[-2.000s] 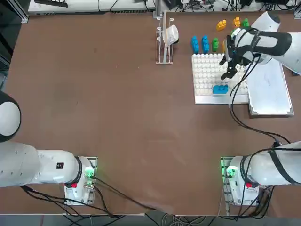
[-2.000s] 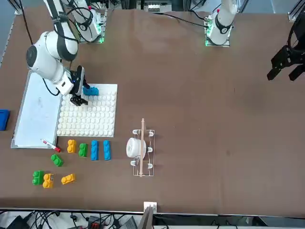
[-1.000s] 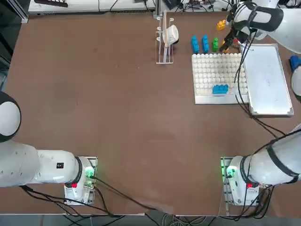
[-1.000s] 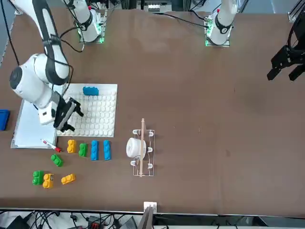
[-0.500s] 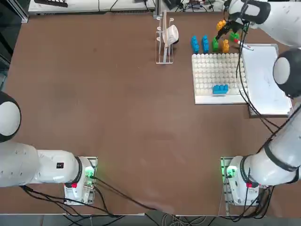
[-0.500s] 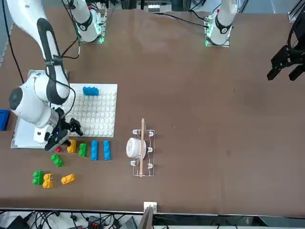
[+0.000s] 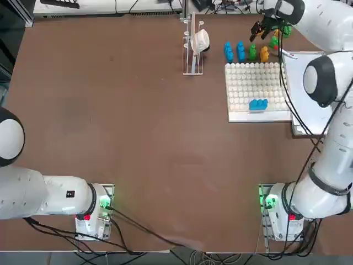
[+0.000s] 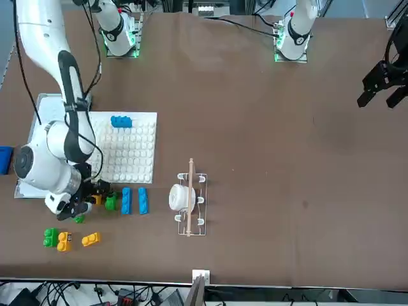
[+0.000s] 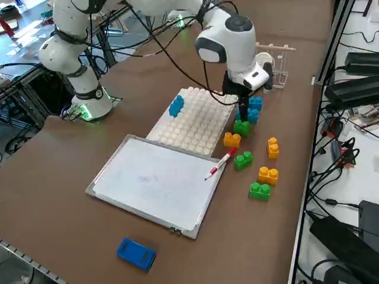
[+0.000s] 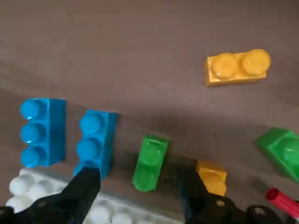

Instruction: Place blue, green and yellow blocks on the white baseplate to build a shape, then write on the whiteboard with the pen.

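Right gripper (image 10: pixel 140 198) is now hovering over the loose brick row past the white baseplate (image 7: pixel 242 105) at its 12 o'clock edge, having swung off the plate in the last two seconds; fingers spread, carrying nothing. It is straddling the green block (image 10: pixel 149 163), likely the next pick. One blue block (image 7: pixel 258 104) is already sitting on the plate; pen (image 9: pixel 220 164) is lying untouched on the whiteboard (image 9: pixel 148 180) edge.

Glossy studded plastic green block (image 10: pixel 150 163) between the open right gripper (image 10: pixel 140 198) fingers; matt brown table (image 10: pixel 140 56).
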